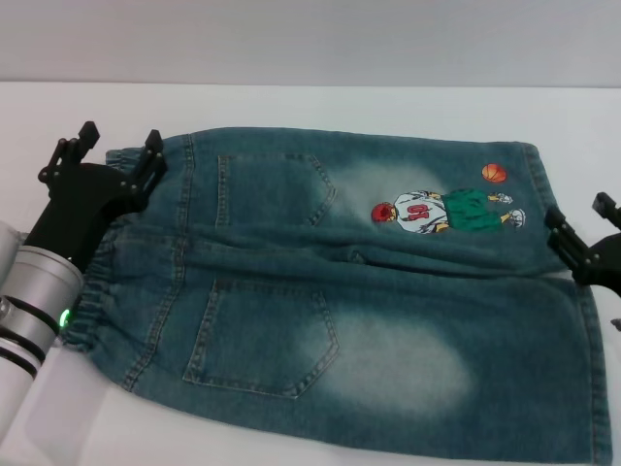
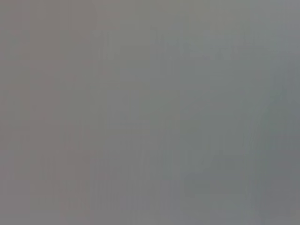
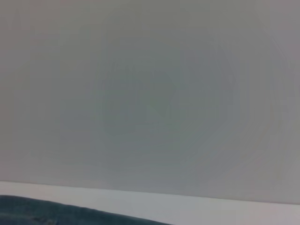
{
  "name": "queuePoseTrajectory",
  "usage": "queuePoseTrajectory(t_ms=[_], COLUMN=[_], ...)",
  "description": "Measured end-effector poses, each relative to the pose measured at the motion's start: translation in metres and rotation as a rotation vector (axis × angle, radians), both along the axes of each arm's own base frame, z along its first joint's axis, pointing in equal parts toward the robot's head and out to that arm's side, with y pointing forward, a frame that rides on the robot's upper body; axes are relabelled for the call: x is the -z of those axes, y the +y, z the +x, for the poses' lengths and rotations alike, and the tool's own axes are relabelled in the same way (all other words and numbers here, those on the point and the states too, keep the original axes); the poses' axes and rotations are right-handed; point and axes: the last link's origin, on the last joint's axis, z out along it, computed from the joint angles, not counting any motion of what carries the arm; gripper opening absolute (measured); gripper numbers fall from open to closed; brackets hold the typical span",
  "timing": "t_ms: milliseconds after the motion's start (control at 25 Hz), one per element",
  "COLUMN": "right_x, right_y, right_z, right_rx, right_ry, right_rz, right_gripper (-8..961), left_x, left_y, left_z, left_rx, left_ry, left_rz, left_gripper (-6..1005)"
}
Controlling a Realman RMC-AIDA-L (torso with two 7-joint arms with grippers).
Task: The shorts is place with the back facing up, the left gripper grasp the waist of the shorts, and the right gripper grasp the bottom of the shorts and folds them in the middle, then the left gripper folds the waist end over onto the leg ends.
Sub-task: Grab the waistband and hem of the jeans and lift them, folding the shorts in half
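Note:
Blue denim shorts (image 1: 320, 291) lie flat on the white table (image 1: 320, 107), back pockets up, with the elastic waist (image 1: 92, 282) at the left and the leg ends (image 1: 572, 320) at the right. The far leg carries a cartoon basketball-player print (image 1: 448, 210). My left gripper (image 1: 121, 146) hovers over the far corner of the waist with its black fingers spread open, holding nothing. At the far leg's hem, my right gripper (image 1: 579, 216) is open too, and empty. A strip of the denim (image 3: 47, 213) shows in the right wrist view. The left wrist view shows only blank grey.
The white table extends beyond the shorts at the back and left, up to a pale wall (image 3: 150, 93). The near leg's hem runs close to the table's front right.

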Motion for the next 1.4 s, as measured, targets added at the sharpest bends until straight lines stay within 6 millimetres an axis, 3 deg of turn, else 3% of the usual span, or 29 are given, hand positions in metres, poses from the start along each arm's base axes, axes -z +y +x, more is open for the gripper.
queuePoseTrajectory(t_ms=[320, 560, 920, 960, 1200, 1400], right_x=[-0.012, -0.029, -0.058, -0.061, -0.057, -0.052], right_y=[0.007, 0.015, 0.013, 0.013, 0.025, 0.034], right_z=[-0.016, -0.03, -0.081, -0.083, -0.096, -0.101], right_rx=[0.082, 0.219, 0.374, 0.403, 0.516, 0.547], right_ry=[-0.02, 0.041, 0.003, 0.01, -0.024, -0.019], right_rz=[0.001, 0.006, 0.058, 0.057, -0.081, -0.167], right_gripper=[611, 611, 610, 610, 610, 610], left_x=[-0.003, -0.014, -0.032, -0.033, -0.036, -0.037], left_y=[-0.001, 0.001, 0.013, 0.015, 0.014, 0.015], left_z=[0.011, 0.034, 0.058, 0.068, 0.08, 0.075], left_rx=[-0.005, -0.052, -0.177, -0.191, -0.173, -0.191], left_ry=[-0.027, -0.057, -0.033, 0.005, 0.04, 0.04], left_rz=[-0.004, -0.086, -0.232, -0.273, -0.263, -0.262], left_gripper=[786, 786, 785, 785, 785, 785])
